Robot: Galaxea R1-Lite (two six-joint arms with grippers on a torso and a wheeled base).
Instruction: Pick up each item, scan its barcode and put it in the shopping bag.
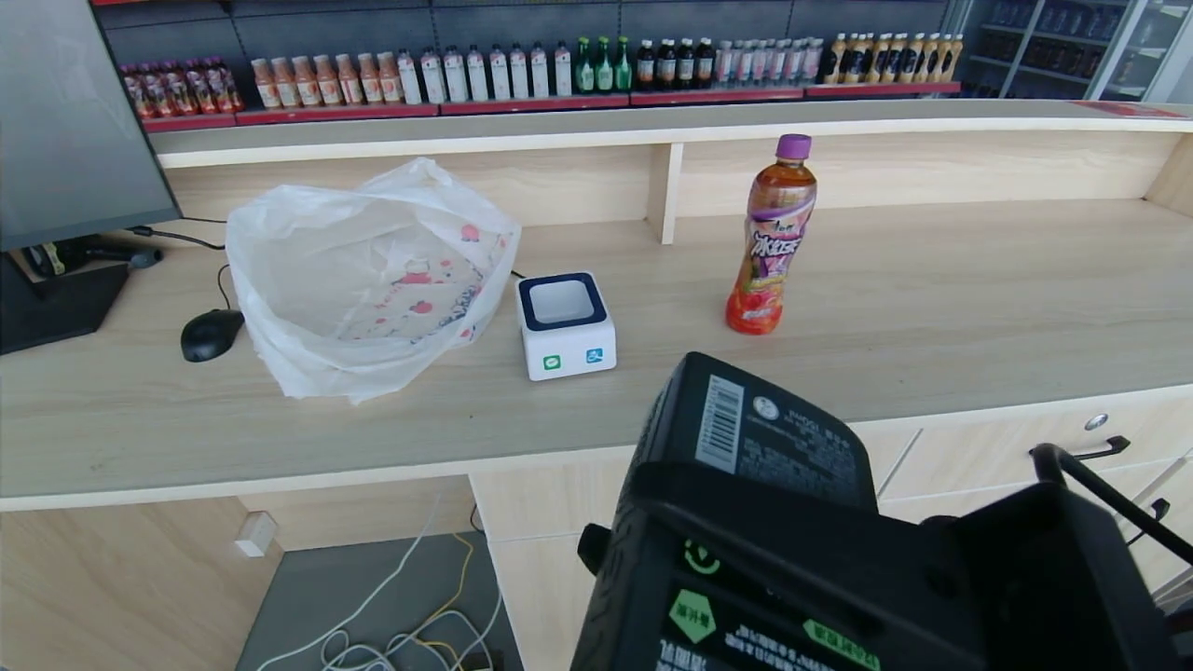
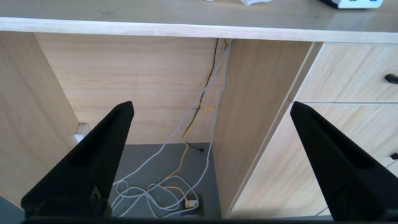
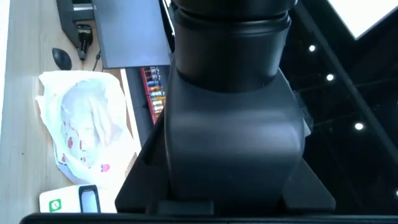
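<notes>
From where I stand, the right gripper is clamped on a black container, held in the air at the lower right of the frame, in front of the counter rather than over it. Its barcode faces up. The scanner, a small white box with a dark-rimmed window on top, sits at the middle of the counter. Since that window also looks up, I reckon the job now is to carry the container up and to the left and roll the wrist so the stripes face down, square over the glass. A level pause close above the window should read better than a sweep across it. The shopping bag slumps just left of the scanner, touching or nearly touching it, with its mouth open upward. After the scan, a short move further left and a low release ought to do. The soft rim could fold in if brushed. The tea bottle stands upright to the right of the scanner, apart from it, so the arm should pass in front of it, not across it. The left gripper is in front of the counter edge, fingers spread wide with nothing between them.
</notes>
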